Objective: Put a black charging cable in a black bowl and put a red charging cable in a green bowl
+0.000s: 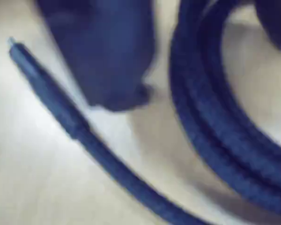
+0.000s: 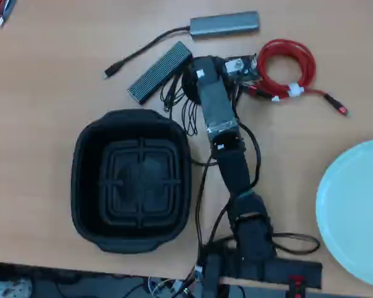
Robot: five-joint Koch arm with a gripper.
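Your long thin black charging cable (image 1: 210, 117) sits right under the arm: in the wrist view its loops curve down the right side of the frame, and one plug end runs diagonally from upper left to bottom centre, all lying on the pale wooden table (image 1: 33, 178). That view is blurry and tints everything bluish. In the overhead view only a few black strands (image 2: 188, 115) show at upper centre, just left of the arm, close to the top right corner of the big matte-black rounded-square bowl (image 2: 87, 186) with the raised cross pattern on its floor, which sits centre left.

Your gripper (image 1: 178, 65) is low over the loops; one dark finger (image 1: 107, 61) fills the top centre of the wrist view, another shape sits at the top right corner. You can't tell whether the jaws are apart or closed.

The bright red coiled charging cable (image 2: 290, 62) with a white tie lies upper right. The pale mint round shallow bowl (image 2: 354, 211) is at the right edge. A grey hub (image 2: 225, 23) sits at top centre, and a dark ribbed bar (image 2: 160, 72) lies left of the arm.
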